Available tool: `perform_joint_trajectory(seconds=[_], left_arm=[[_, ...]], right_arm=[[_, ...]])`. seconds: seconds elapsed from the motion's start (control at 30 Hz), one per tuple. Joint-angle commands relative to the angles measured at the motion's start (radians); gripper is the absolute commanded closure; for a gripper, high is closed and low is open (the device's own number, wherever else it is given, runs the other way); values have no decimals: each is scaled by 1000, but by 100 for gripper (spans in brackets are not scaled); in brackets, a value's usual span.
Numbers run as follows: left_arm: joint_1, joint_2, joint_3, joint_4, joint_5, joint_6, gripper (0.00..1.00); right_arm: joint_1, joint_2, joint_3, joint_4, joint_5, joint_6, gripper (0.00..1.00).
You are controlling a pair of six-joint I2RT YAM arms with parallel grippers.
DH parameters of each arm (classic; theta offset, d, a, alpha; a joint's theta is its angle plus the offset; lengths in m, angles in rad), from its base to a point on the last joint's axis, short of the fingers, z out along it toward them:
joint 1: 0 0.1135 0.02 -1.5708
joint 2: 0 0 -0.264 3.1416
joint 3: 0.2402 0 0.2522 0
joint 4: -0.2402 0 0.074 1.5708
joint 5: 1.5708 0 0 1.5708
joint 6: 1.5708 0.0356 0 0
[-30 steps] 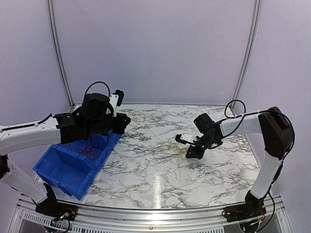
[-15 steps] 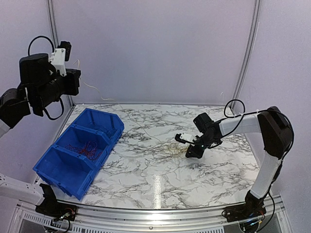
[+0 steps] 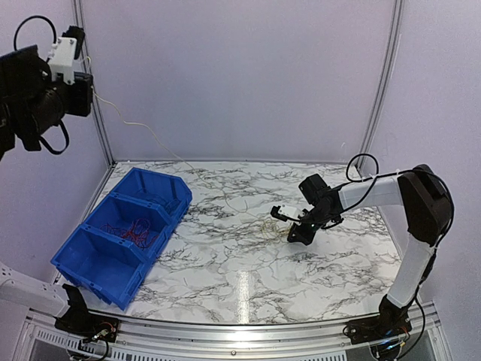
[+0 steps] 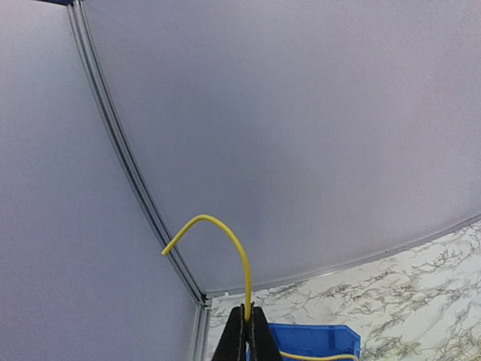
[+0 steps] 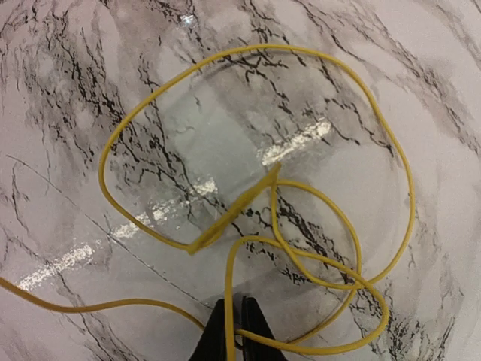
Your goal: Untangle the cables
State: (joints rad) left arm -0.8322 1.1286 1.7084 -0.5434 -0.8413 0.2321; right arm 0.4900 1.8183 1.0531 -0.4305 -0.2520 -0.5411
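Note:
One thin yellow cable [image 3: 150, 132] runs from my raised left gripper [image 3: 85, 92] down to the marble table and across to loose loops by my right gripper [image 3: 291, 237]. In the left wrist view the left gripper [image 4: 248, 314] is shut on the yellow cable [image 4: 242, 263], whose free end curls up and left. In the right wrist view the right gripper [image 5: 234, 320], low over the table, has its narrow jaws shut on a strand of the yellow cable [image 5: 229, 282]. The cable's crossed loops [image 5: 353, 226] lie flat just ahead of them. A bunch of red cables [image 3: 134, 228] lies in the bin.
A blue three-compartment bin [image 3: 105, 263] stands at the table's left, its far end also seen from the left wrist [image 4: 316, 338]. Grey walls and a corner post [image 3: 89, 83] close in the back and left. The marble table [image 3: 240, 278] spreads between the arms.
My left arm has swung from just above the blue bin up to the top left corner, drawing the yellow cable out long. My right gripper stayed put and narrowed its jaws.

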Motion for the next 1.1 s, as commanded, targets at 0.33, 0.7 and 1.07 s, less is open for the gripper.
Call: perform_joint_trajectory(seconds=[0.33,0.7,1.07], left_arm=[[-10,-26,142,185,-151,229,100],[-11,-134,-100,143,-155,85,100],[-11,-191,-255,16,-103,-111,100]], right_arm=[[-25,64,-12,-55,100,5,93],[-25,73,-9,-58,99,3,82],[-25,84,-1,-64,103,6,67]])
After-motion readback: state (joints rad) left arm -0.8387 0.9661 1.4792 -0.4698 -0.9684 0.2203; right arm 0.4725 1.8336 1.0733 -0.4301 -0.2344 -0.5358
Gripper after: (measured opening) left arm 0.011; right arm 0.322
